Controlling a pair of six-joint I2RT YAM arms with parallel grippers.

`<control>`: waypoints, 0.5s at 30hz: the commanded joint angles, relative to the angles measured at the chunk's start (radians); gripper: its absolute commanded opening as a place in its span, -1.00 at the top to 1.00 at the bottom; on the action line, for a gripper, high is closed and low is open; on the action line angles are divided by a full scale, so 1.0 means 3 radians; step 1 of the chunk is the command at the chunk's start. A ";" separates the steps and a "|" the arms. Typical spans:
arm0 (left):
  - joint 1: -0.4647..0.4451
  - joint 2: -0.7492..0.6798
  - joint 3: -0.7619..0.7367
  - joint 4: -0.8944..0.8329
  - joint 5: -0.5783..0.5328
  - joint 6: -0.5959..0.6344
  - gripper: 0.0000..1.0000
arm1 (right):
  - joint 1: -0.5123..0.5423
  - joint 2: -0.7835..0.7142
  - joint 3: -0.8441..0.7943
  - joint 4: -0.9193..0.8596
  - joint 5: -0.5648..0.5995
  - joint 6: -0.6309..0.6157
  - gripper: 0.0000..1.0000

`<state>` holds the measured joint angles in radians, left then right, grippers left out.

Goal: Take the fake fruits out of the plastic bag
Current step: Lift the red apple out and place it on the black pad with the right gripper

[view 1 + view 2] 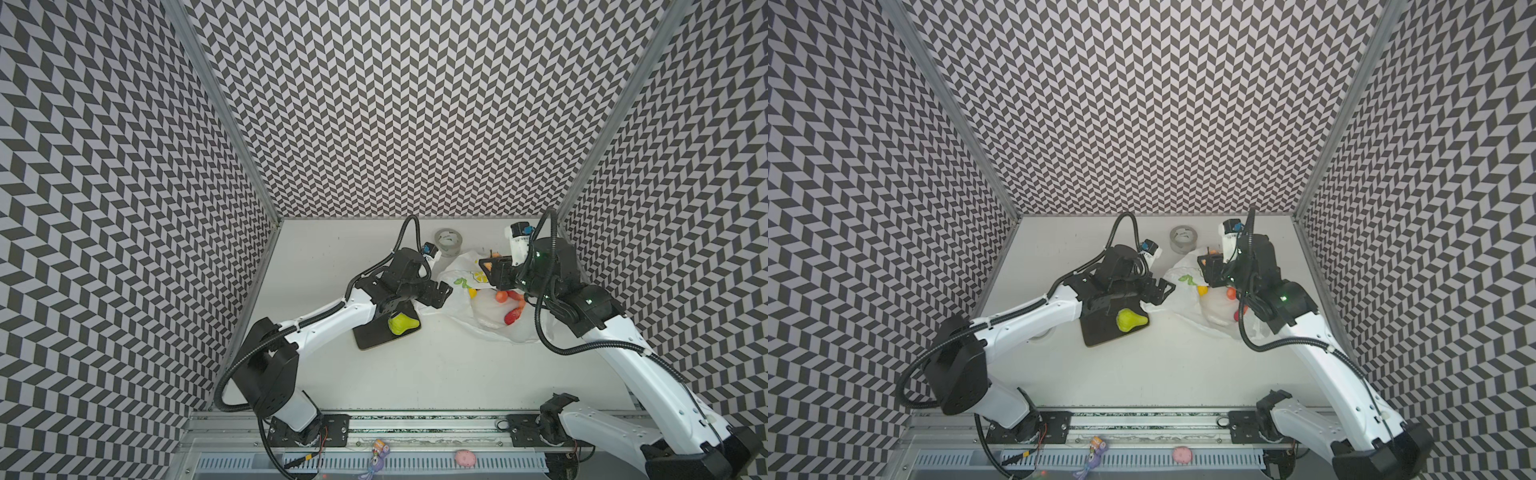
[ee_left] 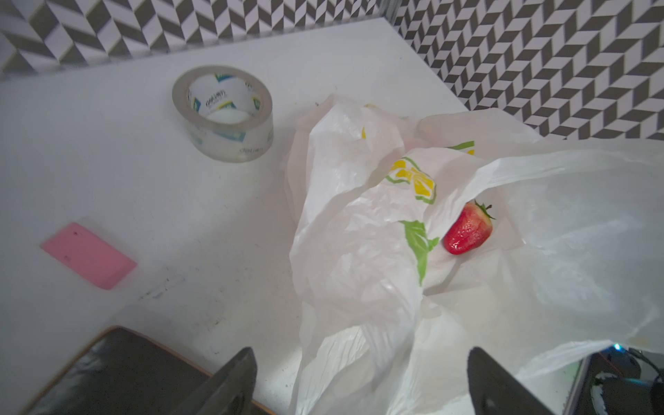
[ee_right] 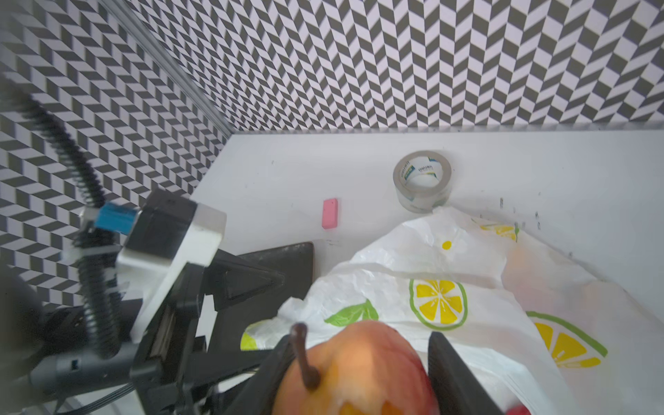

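Note:
The white plastic bag [image 1: 459, 305] printed with lemon slices lies crumpled at the back right of the table, and it shows in both top views. Through it I see an orange ball [image 1: 502, 296], a red strawberry [image 1: 512, 316] and a yellow lemon [image 1: 472, 292]. The left wrist view shows a strawberry [image 2: 467, 230] inside the bag's mouth. My right gripper [image 1: 493, 266] hangs above the bag, shut on a peach-orange fruit [image 3: 359, 370] with a brown stem. At the bag's left edge my left gripper [image 1: 439, 294] stands open, loose bag film lying between its fingers [image 2: 240, 373]. A green pear [image 1: 401, 323] rests on a dark board [image 1: 374, 334].
A clear tape roll [image 1: 449, 242] stands behind the bag near the back wall. A pink eraser-like block [image 3: 330, 213] lies on the table left of the tape. Patterned walls close in the table on three sides. Small toys [image 1: 464, 457] lie beyond the front rail.

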<state>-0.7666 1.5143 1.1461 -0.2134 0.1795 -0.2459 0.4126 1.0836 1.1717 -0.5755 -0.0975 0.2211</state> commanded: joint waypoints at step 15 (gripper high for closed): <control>0.1479 -0.1711 -0.0594 -0.0386 -0.0910 -0.1136 -0.94 | 0.1096 0.1311 0.0832 0.0769 0.0005 -0.0129 0.20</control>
<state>-0.3801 1.0298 0.9924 -0.2565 0.0299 -0.4763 0.6804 1.4063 1.3937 -0.4568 -0.1165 0.1806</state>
